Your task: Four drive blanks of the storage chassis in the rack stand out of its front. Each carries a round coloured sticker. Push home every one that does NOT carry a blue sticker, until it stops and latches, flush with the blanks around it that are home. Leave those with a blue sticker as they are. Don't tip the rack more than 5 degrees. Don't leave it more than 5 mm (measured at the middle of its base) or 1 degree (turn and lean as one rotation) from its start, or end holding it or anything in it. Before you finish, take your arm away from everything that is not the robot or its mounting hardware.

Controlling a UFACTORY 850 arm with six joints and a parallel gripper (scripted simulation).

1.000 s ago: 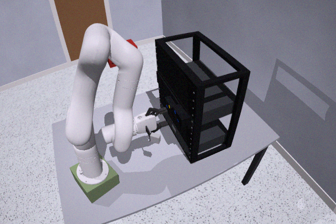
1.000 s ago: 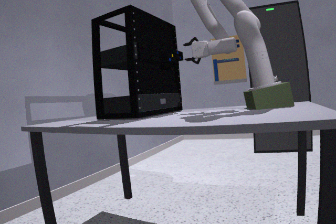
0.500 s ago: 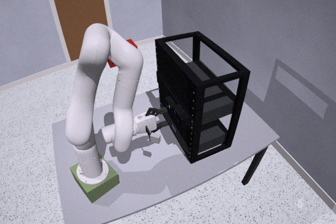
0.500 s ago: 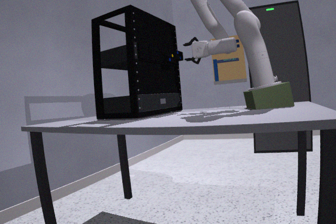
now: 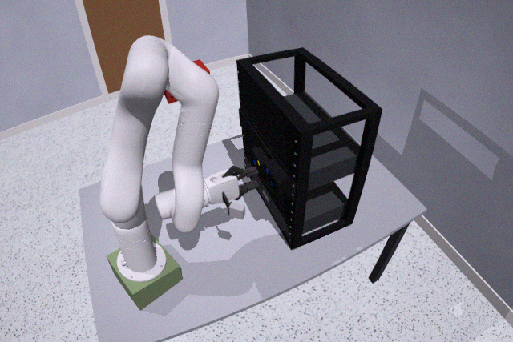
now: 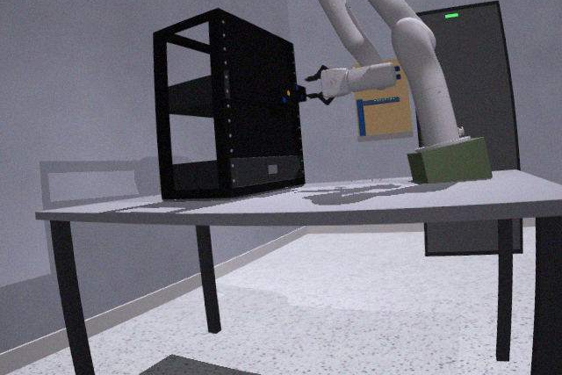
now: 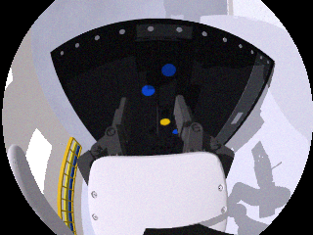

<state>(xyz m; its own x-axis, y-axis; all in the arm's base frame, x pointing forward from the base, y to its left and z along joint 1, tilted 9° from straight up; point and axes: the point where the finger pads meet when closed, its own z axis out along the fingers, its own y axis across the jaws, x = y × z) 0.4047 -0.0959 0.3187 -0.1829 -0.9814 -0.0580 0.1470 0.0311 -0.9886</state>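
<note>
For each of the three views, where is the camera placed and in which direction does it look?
Top: high above the table, looking down on the rack, the whole arm and its green base.
Exterior: low beside the table, facing the rack's side, with the arm behind.
Wrist: behind the gripper, facing the rack front; the half-closed fingers frame the yellow sticker.
Shared: all three show yellow and blue stickers.

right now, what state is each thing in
tool: partly open, holding nothing, at the rack front
yellow blank: out, not pushed home
blue blanks: out
rack: upright
</note>
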